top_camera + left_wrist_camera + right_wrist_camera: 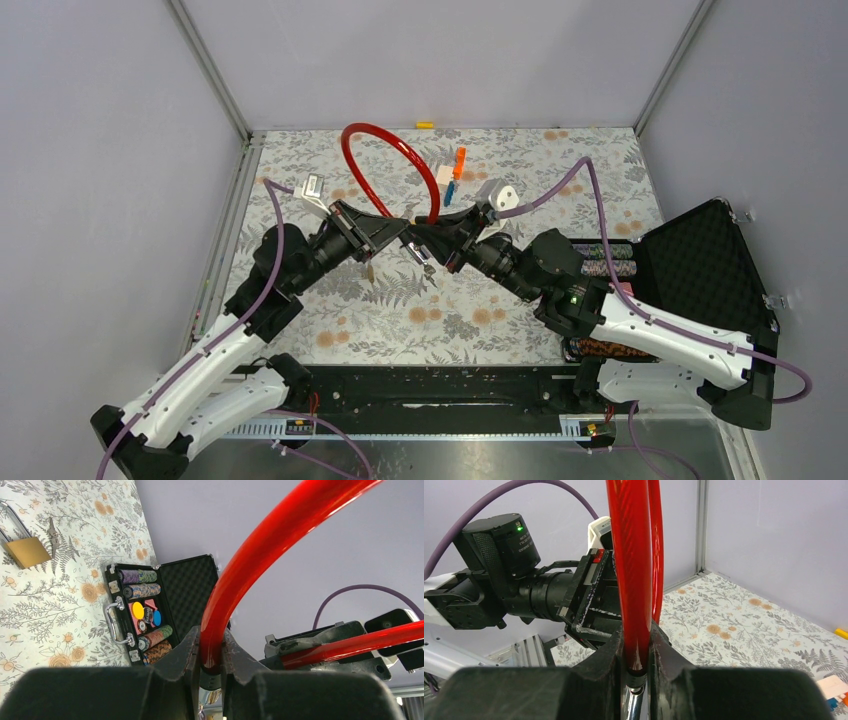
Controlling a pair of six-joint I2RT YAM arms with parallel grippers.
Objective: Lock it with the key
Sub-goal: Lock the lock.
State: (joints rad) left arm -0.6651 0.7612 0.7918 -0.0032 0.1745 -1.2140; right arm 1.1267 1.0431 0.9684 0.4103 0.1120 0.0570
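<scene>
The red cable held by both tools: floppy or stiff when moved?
Probably springy, not floppy: the red cable stands in a smooth arch between the left tool and right tool without sagging. Its glossy coating looks slippery, so it might slide in the grip. Released, the ends could spring apart.

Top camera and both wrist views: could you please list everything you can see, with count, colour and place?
red cable: one, red, looped above the table's middle, each end clamped in a pincer
padlock: one, brass, lying on the cloth, seen from the left wrist
case: one, black, open at the table's right side
chips: several rows, mixed colours, inside the case
small blocks: a few, orange, blue and white, just right of the loop
yellow piece: one, at the back edge
cloth: one, grey floral, covering the table
left pincer: one, black, shut on the red cable
right pincer: one, black, shut on the red cable
</scene>
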